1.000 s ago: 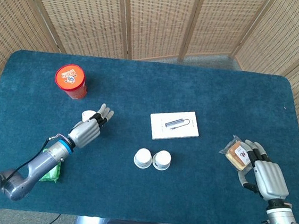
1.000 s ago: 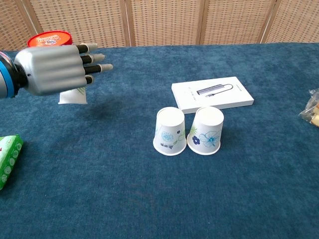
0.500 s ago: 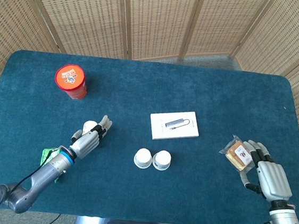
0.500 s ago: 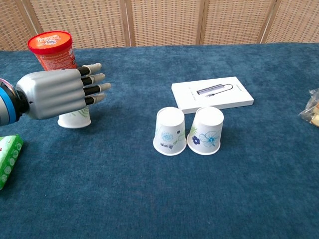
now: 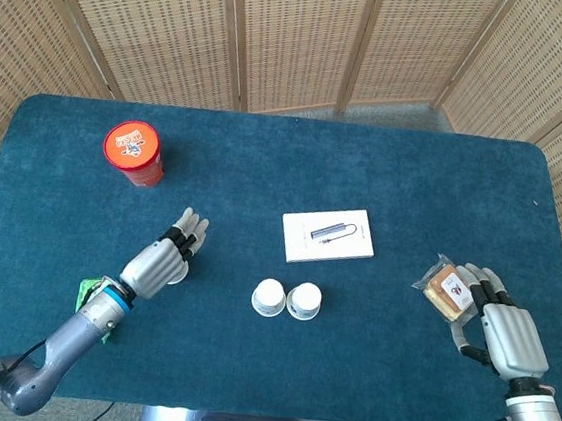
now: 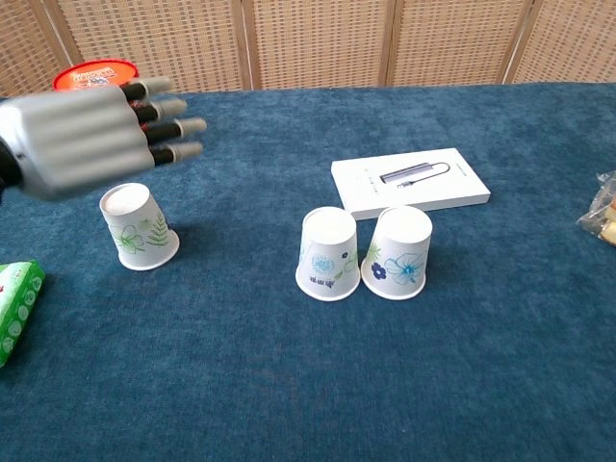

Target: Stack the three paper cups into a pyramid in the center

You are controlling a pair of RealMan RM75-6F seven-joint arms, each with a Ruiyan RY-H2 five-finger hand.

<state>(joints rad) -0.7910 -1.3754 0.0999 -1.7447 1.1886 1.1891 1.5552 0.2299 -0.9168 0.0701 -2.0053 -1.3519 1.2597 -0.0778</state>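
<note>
Two white floral paper cups (image 6: 329,253) (image 6: 401,251) stand upside down, side by side, at the table's centre; the head view shows them too (image 5: 269,297) (image 5: 304,299). A third cup (image 6: 138,227), with a green leaf print, stands upside down alone to the left. My left hand (image 6: 87,140) hovers above it with fingers spread and holds nothing. In the head view the left hand (image 5: 163,259) hides most of that cup. My right hand (image 5: 504,333) hovers open at the right edge, beside a wrapped snack (image 5: 444,289).
A red canister (image 5: 133,152) stands at the back left. A white box (image 5: 328,236) lies flat just behind the two centre cups. A green packet (image 6: 14,303) lies at the front left, beside my left forearm.
The leaf-print cup has come nearer the front of the table along with my left hand. The hand has since lifted above it, leaving it uncovered. The right hand has barely moved.
</note>
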